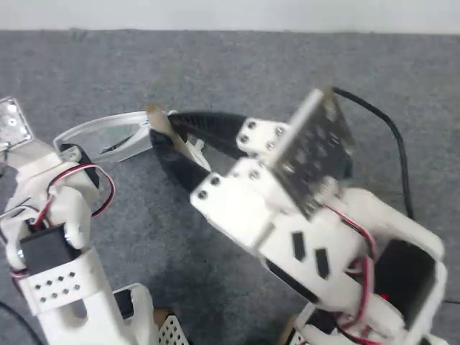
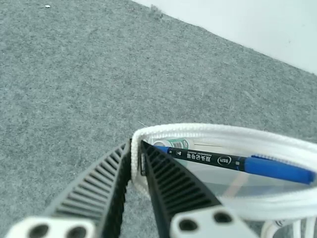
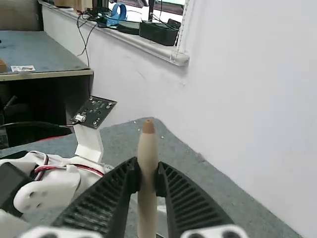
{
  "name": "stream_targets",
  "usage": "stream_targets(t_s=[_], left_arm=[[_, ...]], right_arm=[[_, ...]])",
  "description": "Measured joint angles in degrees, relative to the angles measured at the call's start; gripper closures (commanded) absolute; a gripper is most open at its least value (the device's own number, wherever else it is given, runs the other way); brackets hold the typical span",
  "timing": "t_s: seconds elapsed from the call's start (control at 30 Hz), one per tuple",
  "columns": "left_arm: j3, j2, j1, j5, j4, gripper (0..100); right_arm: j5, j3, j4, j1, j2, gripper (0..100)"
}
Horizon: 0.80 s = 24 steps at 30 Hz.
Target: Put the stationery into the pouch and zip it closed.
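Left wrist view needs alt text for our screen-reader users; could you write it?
The left hand pinches the white zipper rim of a clear pouch that holds a blue pen. A grey table lies beneath, a white wall beyond.

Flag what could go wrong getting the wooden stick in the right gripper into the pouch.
The left gripper pinches the pouch by one end of its white rim; a push from the wooden stick might tug it free.
The right gripper holds the stick with much of it jutting beyond its grip, so striking the rim could pivot it.
The blue pen lies inside along the opening and may block entry.
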Motion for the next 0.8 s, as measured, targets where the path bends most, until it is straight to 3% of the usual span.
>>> stream_targets(t_s=[0.27,0.6,0.8], left_arm=[[0.0,0.0,0.0,0.0,0.0,99],[0.0,0.0,0.0,0.0,0.0,99],[0.0,0.0,0.0,0.0,0.0,99]], right_arm=[[0.0,17.7,-13.7,-0.2,-8.3,99.1],[0.0,47.8,-46.4,-0.2,-18.8,99.1],[0.0,56.1,-62.1,-0.2,-19.7,99.1]])
